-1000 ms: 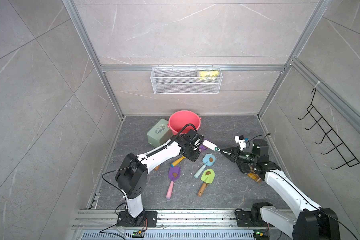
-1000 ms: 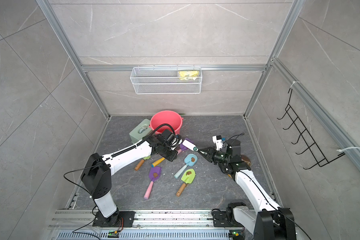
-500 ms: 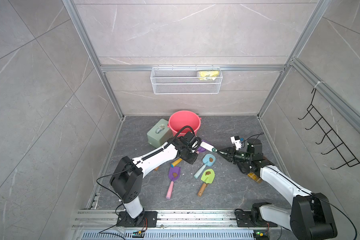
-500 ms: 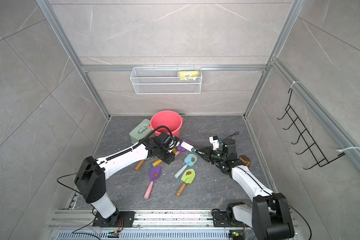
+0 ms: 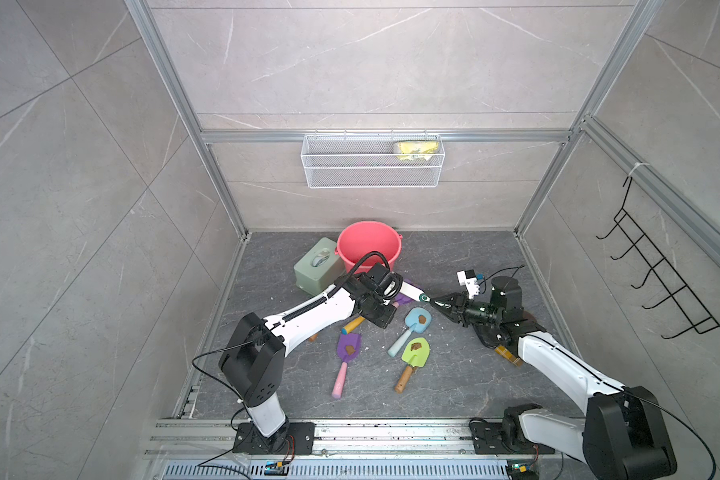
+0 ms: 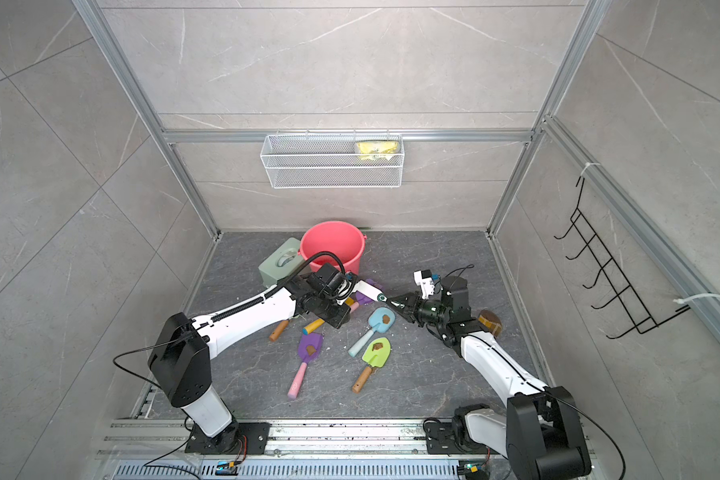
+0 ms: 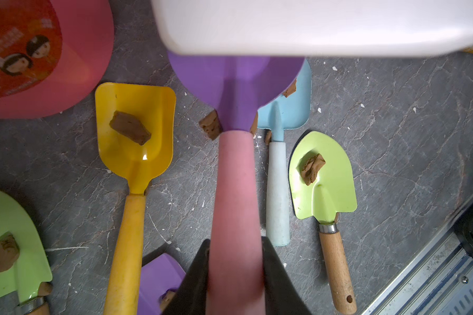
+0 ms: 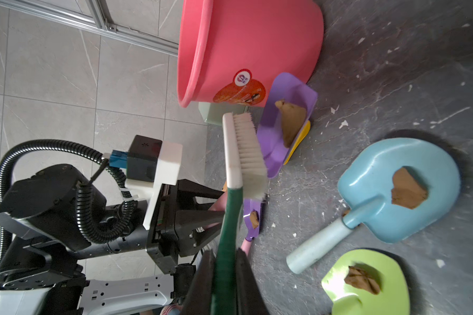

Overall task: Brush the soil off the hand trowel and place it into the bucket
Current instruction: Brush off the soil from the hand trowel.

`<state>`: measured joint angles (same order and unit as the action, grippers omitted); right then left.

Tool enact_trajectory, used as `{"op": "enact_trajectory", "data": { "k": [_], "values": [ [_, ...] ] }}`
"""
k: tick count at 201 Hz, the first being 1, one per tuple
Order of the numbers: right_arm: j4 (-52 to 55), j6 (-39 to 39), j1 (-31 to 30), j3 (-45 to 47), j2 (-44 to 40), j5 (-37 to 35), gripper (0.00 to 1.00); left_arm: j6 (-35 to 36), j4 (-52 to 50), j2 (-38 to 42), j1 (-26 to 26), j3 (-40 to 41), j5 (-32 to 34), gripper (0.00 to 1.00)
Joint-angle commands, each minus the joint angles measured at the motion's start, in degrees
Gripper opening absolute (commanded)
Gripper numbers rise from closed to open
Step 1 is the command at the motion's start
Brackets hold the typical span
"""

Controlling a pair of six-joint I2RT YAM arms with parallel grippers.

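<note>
My left gripper is shut on the pink handle of a purple hand trowel, which it holds tilted just in front of the coral-pink bucket. A brown lump of soil sticks to the blade's face. My right gripper is shut on the green handle of a white brush. The brush bristles lie right beside the purple blade; I cannot tell whether they touch it. In both top views the brush head bridges the gap between the two grippers.
Several more trowels with soil lumps lie on the floor: blue, green, purple and yellow. A sage-green tissue box stands left of the bucket. A brown roll lies behind my right arm.
My right gripper has carried the brush a little to the left, closer to the held trowel. The left gripper has shifted only slightly.
</note>
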<state>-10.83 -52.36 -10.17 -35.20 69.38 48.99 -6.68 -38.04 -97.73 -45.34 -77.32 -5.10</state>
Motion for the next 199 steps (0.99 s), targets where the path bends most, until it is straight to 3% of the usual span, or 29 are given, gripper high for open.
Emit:
{"op": "enact_trajectory", "data": {
  "k": [1, 47, 105, 150, 179, 199],
  "values": [
    [0.35, 1.90, 0.60, -1.26, 0.76, -1.62, 0.00, -0.58, 1.66, 2.98, 0.12, -0.65, -1.15, 0.00],
    [8.70, 6.94, 7.94, -5.21, -1.52, -0.36, 0.00, -0.74, 0.99, 3.51, 0.17, -0.39, -0.01, 0.00],
    [3.70, 2.20, 5.61, -2.10, -3.73, 0.55, 0.00, -0.79, 0.88, 2.16, 0.17, -1.81, 0.45, 0.00],
    [-2.67, -0.21, 0.14, -0.31, 1.33, -1.26, 0.00, -1.19, 0.90, 1.57, 0.17, -2.40, -0.62, 0.00],
    [1.06, 3.50, 0.77, -2.25, 3.15, -1.92, 0.00, -1.50, 1.05, 2.02, 0.15, -1.72, -0.57, 0.00],
    [4.49, 5.86, 4.44, -3.86, 2.89, -1.12, 0.00, -1.60, 1.04, 2.20, 0.17, -1.52, -0.18, 0.00]
  ]
}}
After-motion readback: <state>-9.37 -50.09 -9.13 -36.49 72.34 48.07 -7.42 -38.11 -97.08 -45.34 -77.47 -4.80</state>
